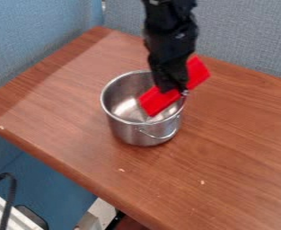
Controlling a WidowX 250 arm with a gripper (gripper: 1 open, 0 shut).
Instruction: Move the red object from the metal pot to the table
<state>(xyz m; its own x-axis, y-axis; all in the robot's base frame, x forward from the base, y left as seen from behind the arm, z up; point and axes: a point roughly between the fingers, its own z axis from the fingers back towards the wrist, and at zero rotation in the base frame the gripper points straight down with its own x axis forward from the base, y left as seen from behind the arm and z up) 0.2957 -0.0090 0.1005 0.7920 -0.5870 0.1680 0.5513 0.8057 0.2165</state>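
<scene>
My gripper (pixel 171 86) is clamped tight on the block (pixel 172 87), pinching it near its middle, with my black arm coming down steeply from the top of the frame. The block is red and flat, tilted on a slant: its lower end dips into the middle of the pot's (pixel 136 128) opening, and its upper end sticks out up and to the right past my fingers. The steel pot stands upright on the wooden table (pixel 244 153), its wire handle facing the near edge.
</scene>
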